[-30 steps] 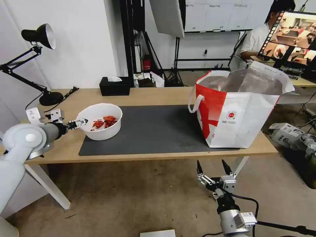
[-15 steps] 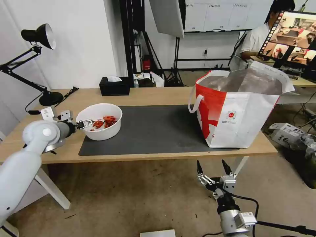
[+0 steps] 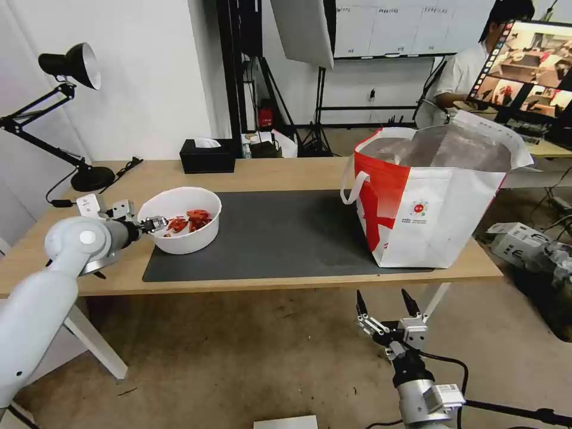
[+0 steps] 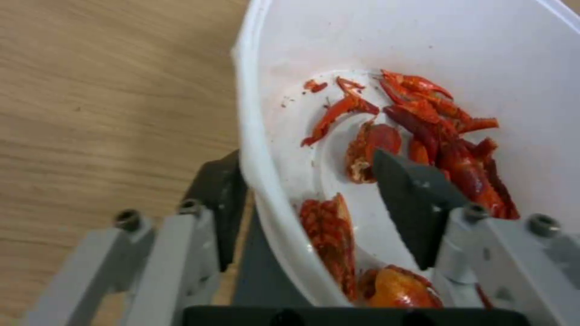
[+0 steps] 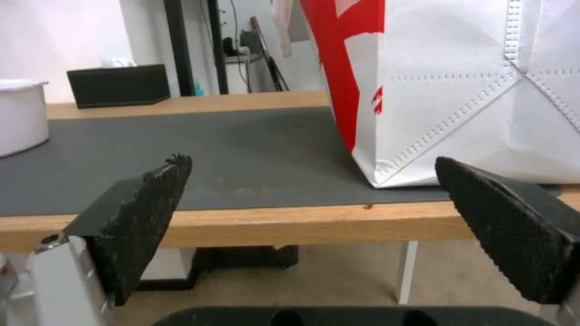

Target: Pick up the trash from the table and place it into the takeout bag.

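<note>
A white round bowl (image 3: 179,235) holding red shellfish scraps (image 3: 189,220) stands at the left end of the dark grey mat (image 3: 286,238) on the table (image 3: 268,170). My left gripper (image 3: 156,224) is open and straddles the bowl's near-left rim. In the left wrist view one finger (image 4: 220,203) lies outside the bowl (image 4: 423,45) wall and the other finger (image 4: 411,199) hangs inside above the scraps (image 4: 435,131). The takeout bag (image 3: 435,202) stands open at the table's right end. My right gripper (image 3: 386,302) is open in front of the table's front edge, facing the bag (image 5: 459,90).
A black tissue box (image 3: 207,156) sits at the table's back edge, left of centre. A black desk lamp (image 3: 89,176) stands at the back left corner with its cable on the wood. The mat between bowl and bag is bare. A person sits at a screen behind the bag.
My left gripper has moved right from beside the bowl until its fingers straddle the rim. The bowl, the bag and the right arm have stayed put.
</note>
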Robot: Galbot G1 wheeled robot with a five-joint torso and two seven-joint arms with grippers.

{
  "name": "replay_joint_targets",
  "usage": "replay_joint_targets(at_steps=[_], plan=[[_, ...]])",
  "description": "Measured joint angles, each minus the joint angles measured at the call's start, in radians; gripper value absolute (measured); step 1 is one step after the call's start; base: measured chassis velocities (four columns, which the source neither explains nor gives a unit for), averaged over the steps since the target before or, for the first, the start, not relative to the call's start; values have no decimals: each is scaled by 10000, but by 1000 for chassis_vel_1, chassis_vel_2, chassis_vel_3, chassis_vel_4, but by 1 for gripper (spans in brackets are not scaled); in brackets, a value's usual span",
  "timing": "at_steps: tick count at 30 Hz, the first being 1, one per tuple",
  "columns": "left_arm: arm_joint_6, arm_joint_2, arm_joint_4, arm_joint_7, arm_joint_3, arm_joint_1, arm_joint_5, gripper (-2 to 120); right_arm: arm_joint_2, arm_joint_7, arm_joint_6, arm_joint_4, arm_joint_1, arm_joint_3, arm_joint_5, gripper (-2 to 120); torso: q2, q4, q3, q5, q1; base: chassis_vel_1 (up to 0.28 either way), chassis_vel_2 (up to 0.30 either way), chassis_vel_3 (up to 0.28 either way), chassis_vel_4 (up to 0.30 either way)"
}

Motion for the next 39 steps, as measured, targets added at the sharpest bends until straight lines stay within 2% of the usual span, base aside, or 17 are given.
replay_joint_targets(at_steps=[2,4,5,8,9,14,18,23,29,33,39], plan=[[0,1,-6,0,-2,5,-2,47,0,0,0,0,0,0,0,100,0,0,0,0,0,0,0,0,0],[0,6,-34,0,-21,28,-17,34,0,0,0,0,0,0,0,100,0,0,0,0,0,0,0,0,0],[0,6,-34,0,-21,28,-17,34,0,0,0,0,0,0,0,100,0,0,0,0,0,0,0,0,0],[0,26,-71,4,-39,32,-66,19,0,0,0,0,0,0,0,100,0,0,0,0,0,0,0,0,0],[0,26,-71,4,-39,32,-66,19,0,0,0,0,0,0,0,100,0,0,0,0,0,0,0,0,0],[-1,65,-168,15,-105,80,-146,0,0,0,0,0,0,0,0,100,1,0,0,0,0,0,0,0,0],[-2,71,-260,15,-203,178,-170,0,0,0,0,0,1,0,0,100,1,0,0,0,0,0,0,0,0],[-216,142,-752,44,-490,331,-90,0,0,-1,0,0,1,0,0,100,1,0,0,-1,0,0,0,0,0],[-1028,459,-1637,496,-795,373,880,0,0,0,0,0,1,0,0,100,1,-1,0,0,0,0,0,0,0],[-1167,634,-2120,611,-1013,490,1069,0,0,0,0,0,0,0,0,100,2,0,0,0,-2,0,0,0,0],[-1311,731,-2338,624,-1092,508,1239,0,0,0,0,0,0,0,0,100,1,0,0,0,-1,0,0,0,0]])
